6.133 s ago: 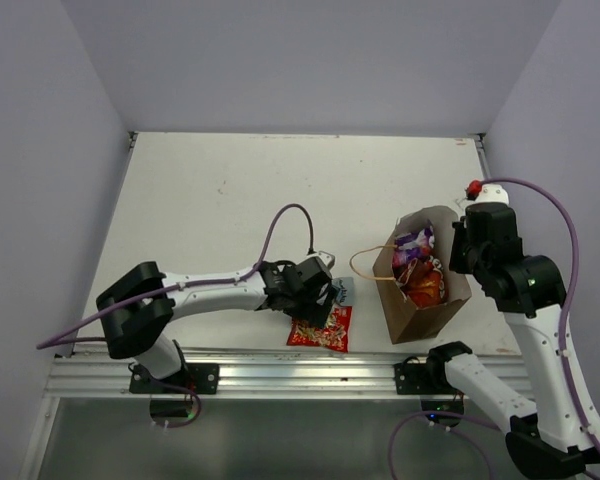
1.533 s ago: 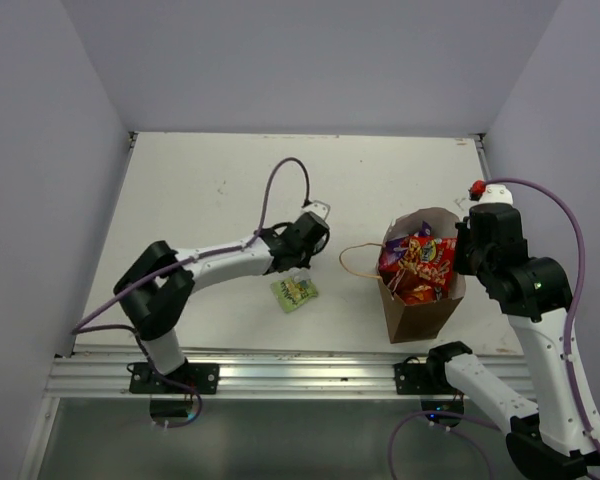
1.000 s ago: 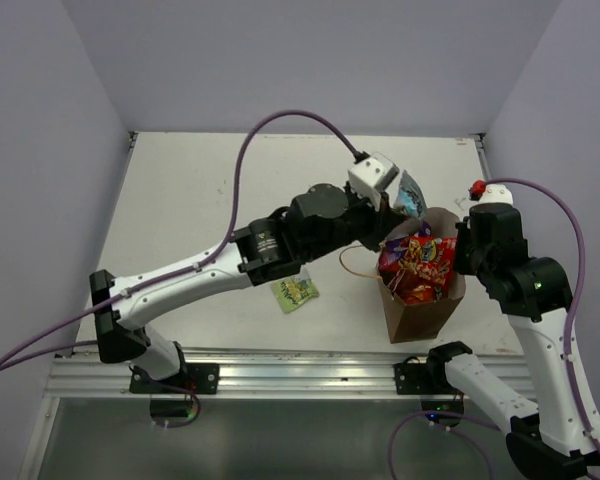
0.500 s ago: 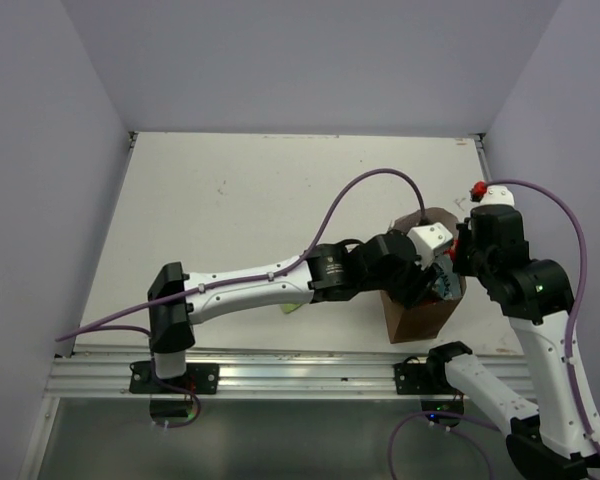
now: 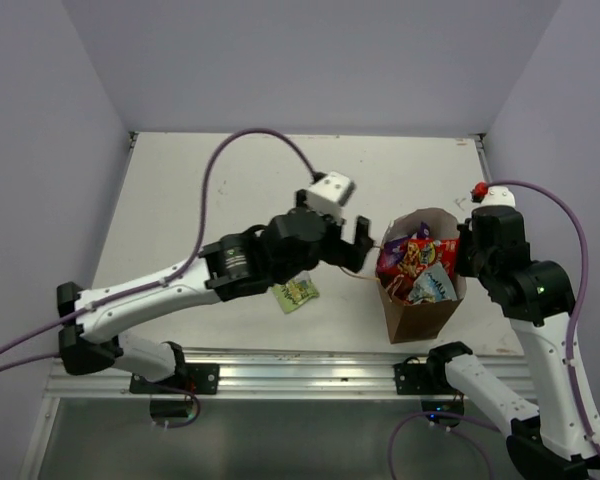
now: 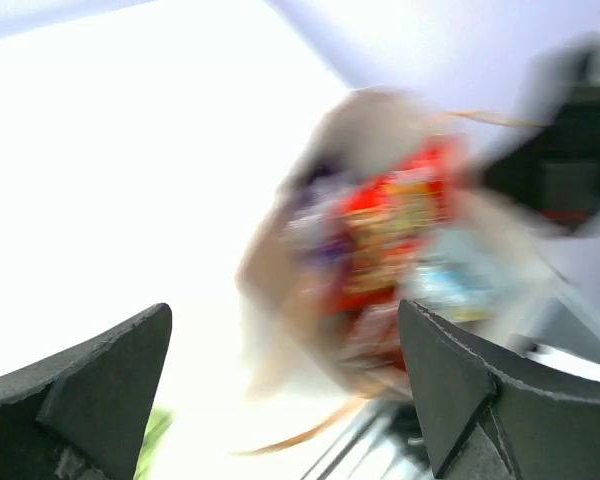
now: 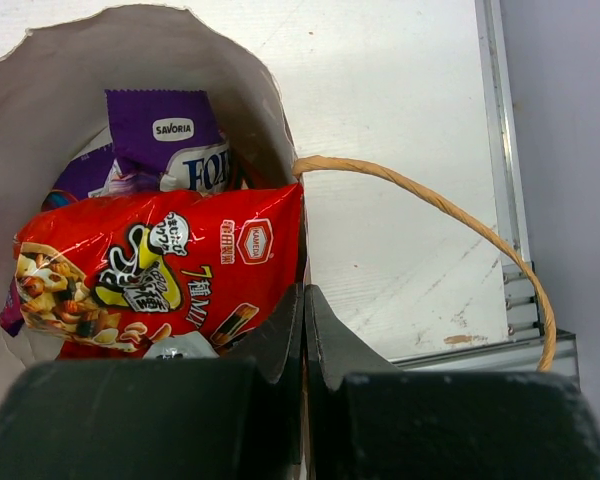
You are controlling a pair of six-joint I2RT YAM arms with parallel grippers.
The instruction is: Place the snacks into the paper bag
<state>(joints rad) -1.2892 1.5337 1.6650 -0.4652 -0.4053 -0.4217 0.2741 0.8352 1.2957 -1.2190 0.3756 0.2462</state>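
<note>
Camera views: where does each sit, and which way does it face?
Top external: above, behind the arm bases, facing down on the white table; both arms show.
Left wrist: on the left arm, faces the brown kraft paper bag; open left pincer shows.
Right wrist: looks into the bag; shut right pincer grips its rim.
All share the bag.

"SAVORIA" in a white oval on purple packet (image 7: pixel 166 135), big dark letters "FOI" cut off below it, small red-and-white logo, perhaps "KAMEDA", on red-orange printed packet (image 7: pixel 130 270), white "7" before East Asian characters lower down, left wrist view too blurred for reading
</note>
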